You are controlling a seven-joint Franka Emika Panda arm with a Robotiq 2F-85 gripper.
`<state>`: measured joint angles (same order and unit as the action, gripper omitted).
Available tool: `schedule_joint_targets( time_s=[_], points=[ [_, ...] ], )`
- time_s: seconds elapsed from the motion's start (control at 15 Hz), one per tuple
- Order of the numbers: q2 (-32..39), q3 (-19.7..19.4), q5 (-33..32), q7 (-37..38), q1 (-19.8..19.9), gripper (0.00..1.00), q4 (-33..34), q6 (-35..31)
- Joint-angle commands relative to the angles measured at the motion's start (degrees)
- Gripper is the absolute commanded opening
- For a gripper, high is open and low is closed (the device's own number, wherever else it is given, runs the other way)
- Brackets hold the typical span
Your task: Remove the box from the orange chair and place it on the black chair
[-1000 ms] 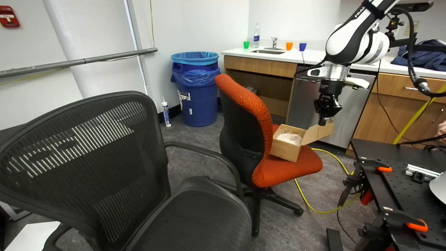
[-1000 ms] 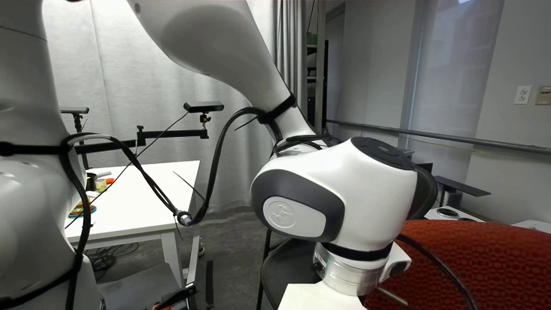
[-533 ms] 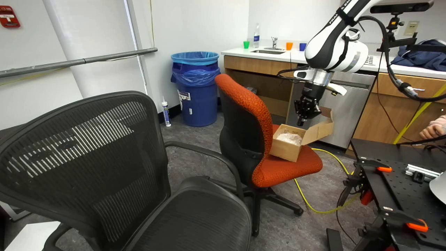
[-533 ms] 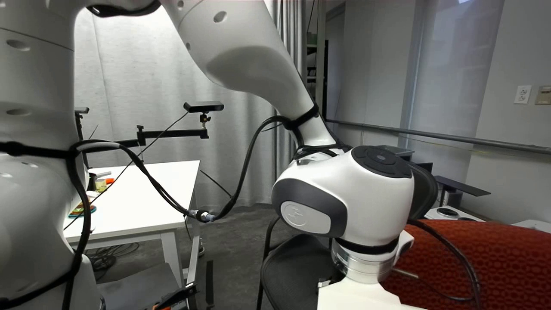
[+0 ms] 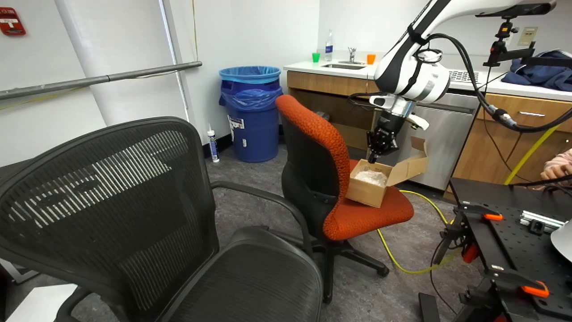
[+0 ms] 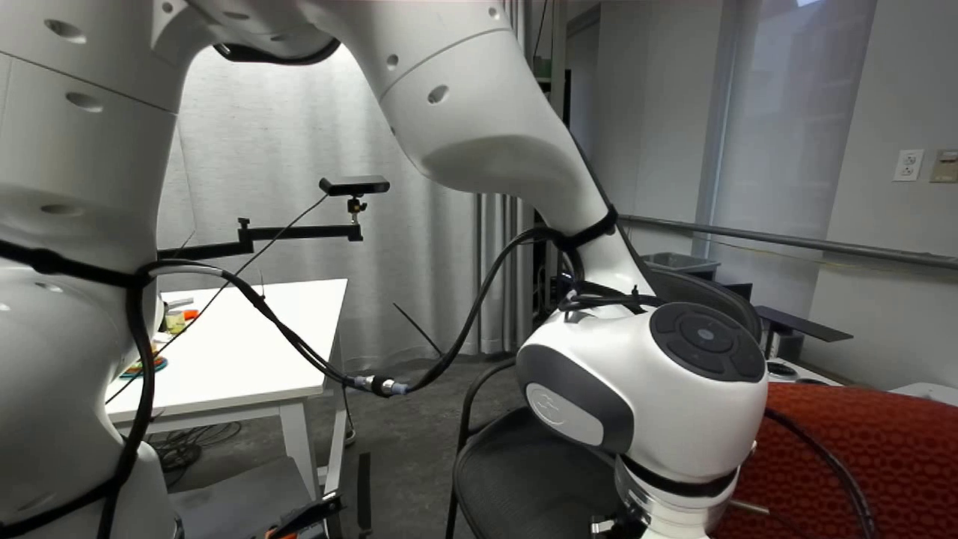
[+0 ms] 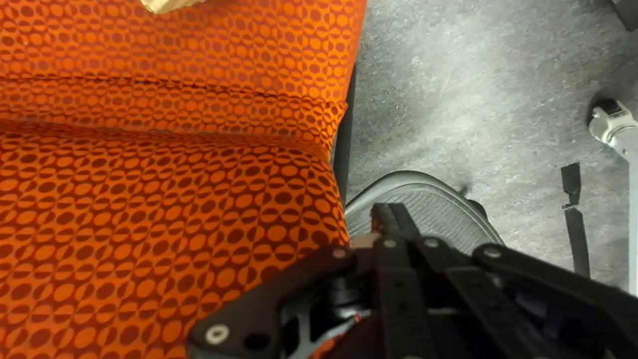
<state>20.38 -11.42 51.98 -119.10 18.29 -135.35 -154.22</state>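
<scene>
Wrist view: my tool [image 7: 396,219], pinched narrow, holds nothing; best widen it above the box [image 5: 366,193], then straddle one side squarely, clear of its splayed flap [image 5: 407,170].

Nothing seems legible, not even the label [image 5: 236,122] on the blue bin [image 5: 260,136].

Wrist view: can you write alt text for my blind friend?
The orange chair, patterned with circles, fills the left; the robot's closed black hand juts in at the bottom. To the right lie grey floor and part of the black chair; a pale sliver, likely the box, shows at the top.
</scene>
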Motion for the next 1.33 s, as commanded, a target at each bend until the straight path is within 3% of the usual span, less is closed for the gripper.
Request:
schedule_joint_targets(
  time_s=[0.0,0.27,0.53,0.6,1.0,1.07,1.13,1.2,1.27],
  points=[
    [2.5,4.6,11.6,-12.3,4.8,0.0,3.6,0.4],
    [3.5,10.5,24.8,-29.7,10.1,0.0,8.1,2.9],
    [5.0,12.2,34.2,-45.6,12.9,0.0,10.2,9.4],
    [3.5,13.5,26.8,-37.9,14.4,0.0,12.7,11.6],
    [5.2,20.5,24.8,-38.2,22.6,0.0,19.4,22.3],
    [2.4,22.7,28.5,-38.2,19.8,0.0,14.9,19.0],
    [2.3,21.8,29.1,-38.2,18.5,0.0,12.4,17.1],
    [1.8,14.9,31.4,-38.0,11.4,0.0,10.8,18.1],
    [1.3,13.7,30.7,-35.2,9.2,0.0,9.2,16.4]
  ],
)
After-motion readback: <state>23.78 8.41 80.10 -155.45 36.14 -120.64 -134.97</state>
